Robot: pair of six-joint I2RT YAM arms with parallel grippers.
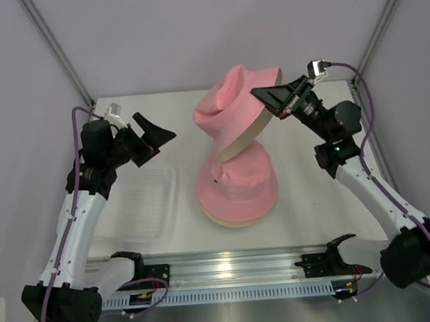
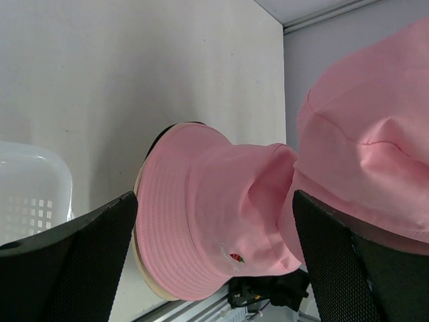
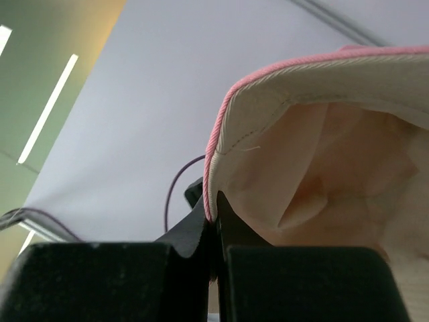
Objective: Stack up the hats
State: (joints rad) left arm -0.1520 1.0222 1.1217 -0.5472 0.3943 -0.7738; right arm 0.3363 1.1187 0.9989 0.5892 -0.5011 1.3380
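Observation:
A pink hat (image 1: pixel 236 182) tops a stack at the table's middle, with a beige brim edge (image 1: pixel 224 221) showing under it; a thin black edge shows behind it in the left wrist view (image 2: pixel 161 137). My right gripper (image 1: pixel 268 98) is shut on the brim of a second pink hat (image 1: pixel 237 110) and holds it tilted in the air above the stack, cream lining down. The brim is pinched between the fingers in the right wrist view (image 3: pixel 216 201). My left gripper (image 1: pixel 156 132) is open and empty, raised left of the hats, facing the stack (image 2: pixel 208 235).
A white plastic basket (image 1: pixel 140 205) lies on the table left of the stack, under my left arm. A metal rail (image 1: pixel 232 269) runs along the near edge. Enclosure walls and corner posts stand at the back.

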